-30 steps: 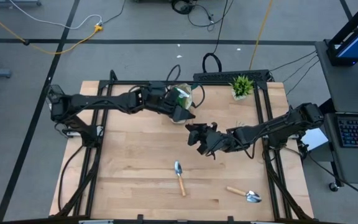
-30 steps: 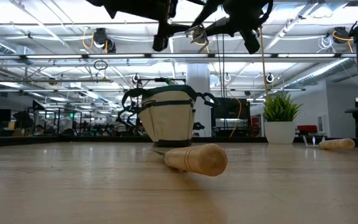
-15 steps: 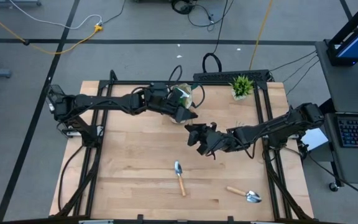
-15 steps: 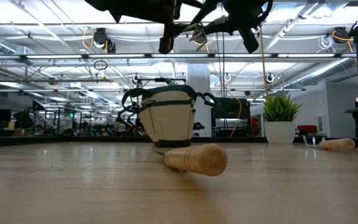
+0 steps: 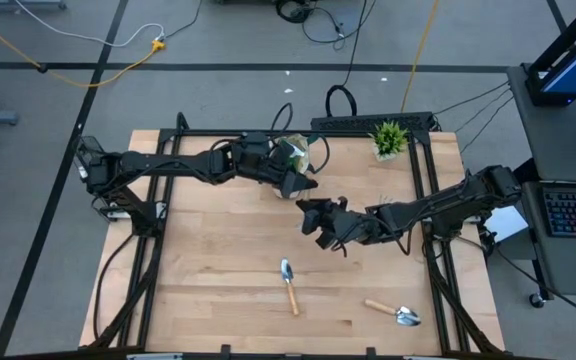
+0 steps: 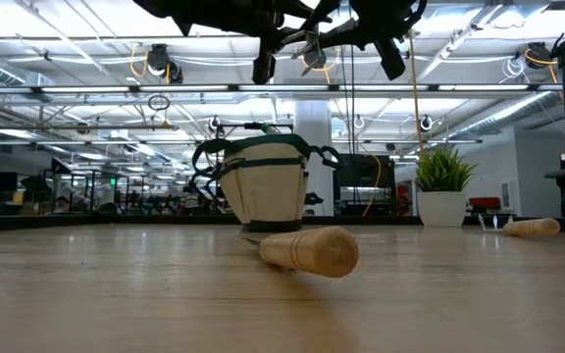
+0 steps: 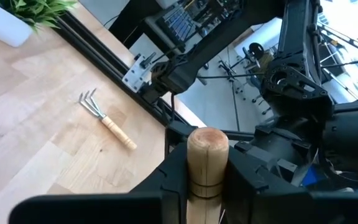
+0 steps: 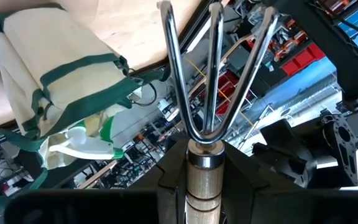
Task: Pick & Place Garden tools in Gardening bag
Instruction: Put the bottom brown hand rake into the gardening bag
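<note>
A wooden-handled fork rake hangs high over the table's middle, between my two grippers. My right gripper is shut on its tine end. My left gripper is shut on its other end. The beige and green gardening bag stands on its base just behind them at the far side, also seen in the low view; something white and green shows in its mouth. Two trowels lie flat near the front edge. My left gripper pinches the rake's wooden handle between its two fingers, just below the rounded free end. The fingers lie across the handle, and the end sticks out past them. My right gripper pinches the same handle at its metal-collar end, fingers across it. The three steel tines stand out beyond them. The rake hangs clear of the table.
A small potted plant stands at the far right. A second fork rake lies on the wood near the right frame rail. Black frame rails run along the table's sides. Bare wood lies at the front left.
My left gripper has shut on the free end of the rake's handle, its fingers drawing together. Both arms have stayed in place, and the rake has kept still in my right gripper.
</note>
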`<state>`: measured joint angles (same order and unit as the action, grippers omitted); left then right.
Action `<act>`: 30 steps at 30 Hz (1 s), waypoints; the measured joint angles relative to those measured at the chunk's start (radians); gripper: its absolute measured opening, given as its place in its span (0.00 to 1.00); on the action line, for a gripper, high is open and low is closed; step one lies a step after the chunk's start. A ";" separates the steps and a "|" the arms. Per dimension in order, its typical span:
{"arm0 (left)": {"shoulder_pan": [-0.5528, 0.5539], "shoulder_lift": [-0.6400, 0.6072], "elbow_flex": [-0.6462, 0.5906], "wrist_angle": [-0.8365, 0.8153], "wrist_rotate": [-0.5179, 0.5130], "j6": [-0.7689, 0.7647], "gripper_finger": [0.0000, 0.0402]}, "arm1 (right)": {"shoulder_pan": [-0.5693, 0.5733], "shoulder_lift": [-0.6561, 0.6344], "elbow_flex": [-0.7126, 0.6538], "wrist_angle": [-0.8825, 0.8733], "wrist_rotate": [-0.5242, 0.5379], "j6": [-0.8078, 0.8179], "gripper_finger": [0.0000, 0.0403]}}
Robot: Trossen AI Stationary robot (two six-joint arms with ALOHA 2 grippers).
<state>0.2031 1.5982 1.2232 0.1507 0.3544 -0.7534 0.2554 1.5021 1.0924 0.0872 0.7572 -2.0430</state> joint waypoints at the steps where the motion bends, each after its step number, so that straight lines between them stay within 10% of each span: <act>1: 0.000 0.000 0.000 -0.001 0.001 0.003 0.15 | 0.000 0.000 0.000 0.005 -0.002 0.009 0.14; 14: -0.001 -0.006 0.003 -0.020 0.068 0.015 0.15 | 0.000 -0.004 -0.002 0.084 -0.050 0.421 0.52; 30: 0.048 -0.023 0.002 -0.207 -0.003 0.054 0.15 | 0.001 -0.005 -0.003 0.088 0.123 0.569 0.53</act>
<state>0.2516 1.5751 1.2247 -0.0566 0.3516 -0.6991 0.2565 1.4967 1.0893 0.1756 0.8797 -1.4736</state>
